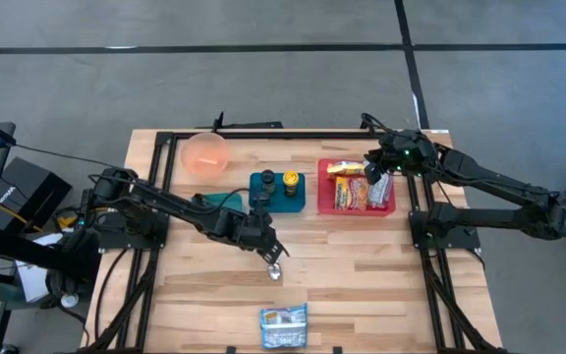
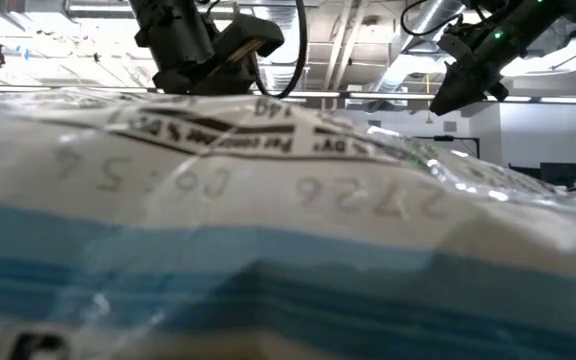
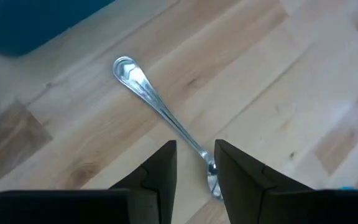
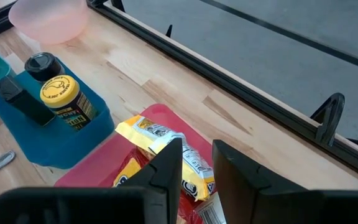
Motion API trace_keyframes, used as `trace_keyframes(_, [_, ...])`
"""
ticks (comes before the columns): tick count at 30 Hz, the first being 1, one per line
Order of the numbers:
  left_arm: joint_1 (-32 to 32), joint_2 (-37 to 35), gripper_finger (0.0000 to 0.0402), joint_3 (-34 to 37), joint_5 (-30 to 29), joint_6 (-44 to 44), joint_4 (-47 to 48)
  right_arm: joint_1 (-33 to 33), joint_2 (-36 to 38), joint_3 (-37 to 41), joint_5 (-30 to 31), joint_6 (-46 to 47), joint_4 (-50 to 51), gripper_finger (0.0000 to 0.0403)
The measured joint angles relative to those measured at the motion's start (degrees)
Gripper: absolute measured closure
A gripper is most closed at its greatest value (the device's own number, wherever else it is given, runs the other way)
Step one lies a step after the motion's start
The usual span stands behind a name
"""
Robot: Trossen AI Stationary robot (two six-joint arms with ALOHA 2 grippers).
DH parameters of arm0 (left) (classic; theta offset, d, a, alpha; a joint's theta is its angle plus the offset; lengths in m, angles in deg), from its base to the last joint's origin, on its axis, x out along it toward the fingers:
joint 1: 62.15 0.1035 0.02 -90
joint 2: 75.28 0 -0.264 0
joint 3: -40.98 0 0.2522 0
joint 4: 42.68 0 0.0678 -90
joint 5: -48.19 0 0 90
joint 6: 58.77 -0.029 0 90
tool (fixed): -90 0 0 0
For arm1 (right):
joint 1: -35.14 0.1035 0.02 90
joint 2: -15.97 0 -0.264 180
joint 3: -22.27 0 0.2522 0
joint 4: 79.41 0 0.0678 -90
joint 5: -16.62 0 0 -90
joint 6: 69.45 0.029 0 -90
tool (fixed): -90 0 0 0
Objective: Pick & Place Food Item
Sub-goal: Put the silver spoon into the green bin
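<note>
While the left gripper (image 1: 275,258) hangs low over the middle of the wooden table (image 1: 362,285), its two dark fingers (image 3: 160,171) stand a narrow gap apart on either side of the bowl of a metal spoon (image 3: 160,109) lying flat on the boards; whether they touch the bowl I cannot tell. The spoon's handle points toward the blue tray (image 1: 277,193), which holds a yellow-lidded jar (image 4: 63,93) and a dark-lidded jar (image 4: 41,63). A pink bowl (image 1: 205,152) sits near the table's far edge. The right gripper (image 1: 379,177) is above the red tray (image 1: 388,206) toward the table's right edge, fingers slightly parted and empty; snack packets lie in that tray. Another food packet (image 1: 284,325), blue and white, lies at the near edge, filling the low view.
</note>
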Motion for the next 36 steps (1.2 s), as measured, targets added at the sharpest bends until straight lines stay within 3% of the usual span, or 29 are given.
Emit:
trace_keyframes(6, [0.8, 1.9, 0.0299, 0.0, 0.0, 5.4, -1.0, 0.0, 0.0, 0.0, 0.0, 0.0, 0.1, 0.0320])
trace_keyframes(20, [2.7, 7.0, 0.0299, 0.0, 9.1, 9.0, -4.5, 0.0, 0.0, 0.0, 0.0, -0.2, 2.0, 0.0320])
trace_keyframes(36, [2.1, 9.4, 0.0299, 0.0, 11.9, 12.2, -8.8, 0.0, 0.0, 0.0, 0.0, -0.5, 2.7, 0.0320])
